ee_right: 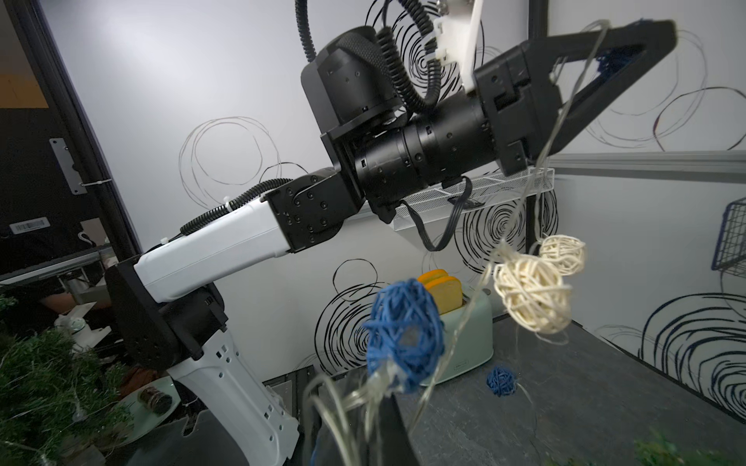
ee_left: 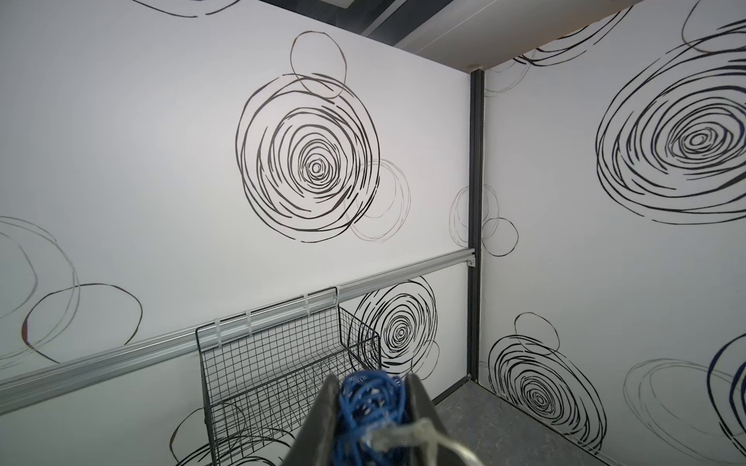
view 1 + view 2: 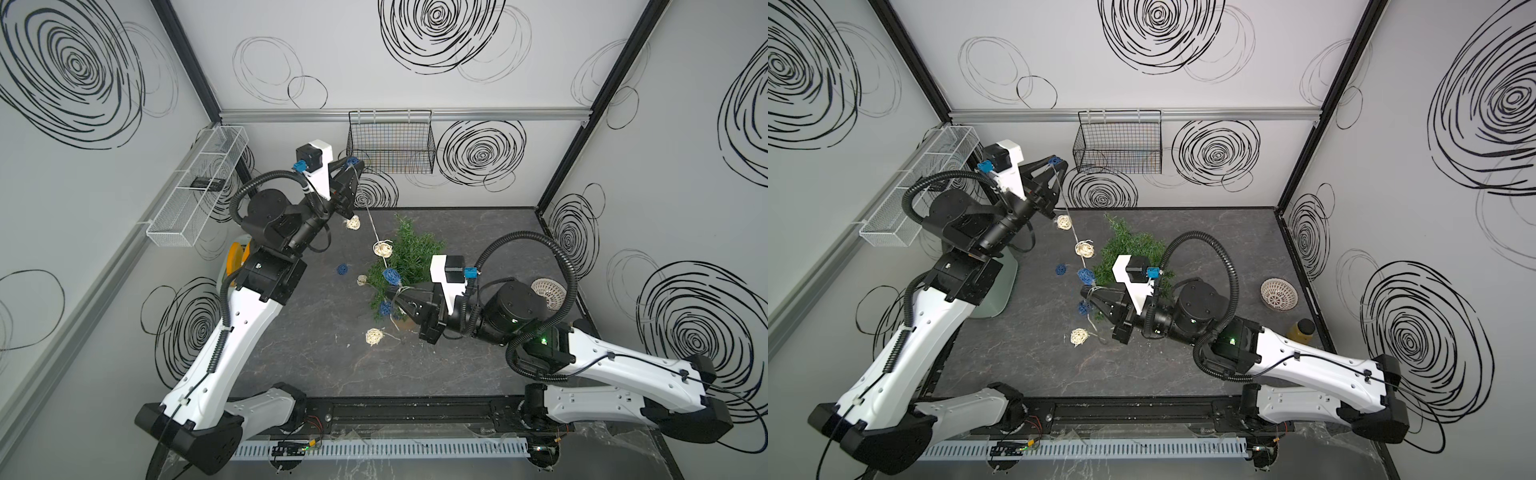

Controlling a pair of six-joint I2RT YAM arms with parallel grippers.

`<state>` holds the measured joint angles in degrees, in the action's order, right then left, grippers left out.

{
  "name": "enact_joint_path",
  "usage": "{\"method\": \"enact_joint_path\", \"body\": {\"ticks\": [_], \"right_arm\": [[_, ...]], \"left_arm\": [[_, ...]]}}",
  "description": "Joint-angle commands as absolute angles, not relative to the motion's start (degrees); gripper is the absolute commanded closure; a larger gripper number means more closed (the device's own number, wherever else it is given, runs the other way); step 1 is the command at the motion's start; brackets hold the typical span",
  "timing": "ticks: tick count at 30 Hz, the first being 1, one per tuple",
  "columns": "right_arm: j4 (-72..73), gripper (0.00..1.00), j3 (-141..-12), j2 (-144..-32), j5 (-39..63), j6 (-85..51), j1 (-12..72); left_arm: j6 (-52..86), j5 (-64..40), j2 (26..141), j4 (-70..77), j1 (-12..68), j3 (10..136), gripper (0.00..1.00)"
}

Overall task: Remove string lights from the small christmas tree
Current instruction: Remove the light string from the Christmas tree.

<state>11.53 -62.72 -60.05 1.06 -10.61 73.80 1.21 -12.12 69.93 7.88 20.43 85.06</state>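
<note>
The string lights' pale wire (image 3: pixel 371 220) runs taut from my left gripper (image 3: pixel 353 163), raised by the back wall, down to my right gripper (image 3: pixel 393 295) at the small christmas tree (image 3: pixel 409 253). The left gripper (image 2: pixel 371 389) is shut on a blue ball (image 2: pixel 369 397). On the span hang two cream balls (image 3: pixel 353 223) (image 3: pixel 382 249) and a blue ball (image 3: pixel 390 275). The right gripper (image 1: pixel 375 399) is shut on bunched wire strands (image 1: pixel 359 397) just below that blue ball (image 1: pixel 403 331). More balls lie by the tree: blue (image 3: pixel 342 269), blue (image 3: pixel 385 308), cream (image 3: pixel 374 336), cream. The tree's base is hidden.
A black wire basket (image 3: pixel 390 143) hangs on the back rail close to the left gripper. A white mesh basket (image 3: pixel 199 187) hangs on the left wall. A mint toaster (image 1: pixel 464 335) stands under the left arm. At the right are a white perforated bowl (image 3: pixel 1279 294) and a yellow bottle (image 3: pixel 1302 330).
</note>
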Motion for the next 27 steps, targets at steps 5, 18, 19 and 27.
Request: {"method": "enact_joint_path", "body": {"ticks": [5, 18, 19, 27], "right_arm": [[-1.18, 1.00, -63.11, -61.00, 10.59, -9.66, 75.97], [0.96, 1.00, -58.10, -57.54, 12.00, -10.94, 73.85], [1.02, 1.00, -57.81, -57.29, 12.04, -11.09, 73.79], [1.97, 1.00, -55.60, -56.55, 13.01, -13.00, 73.78]], "left_arm": [[0.38, -1.49, 77.10, 17.87, 19.68, 100.16, 0.75], [-1.78, 0.24, 69.48, 14.89, 25.16, 98.23, 0.76], [-1.87, 0.52, 68.11, 14.45, 25.18, 97.45, 0.76], [3.00, -0.64, 59.46, 13.63, 25.85, 90.53, 0.77]]}}
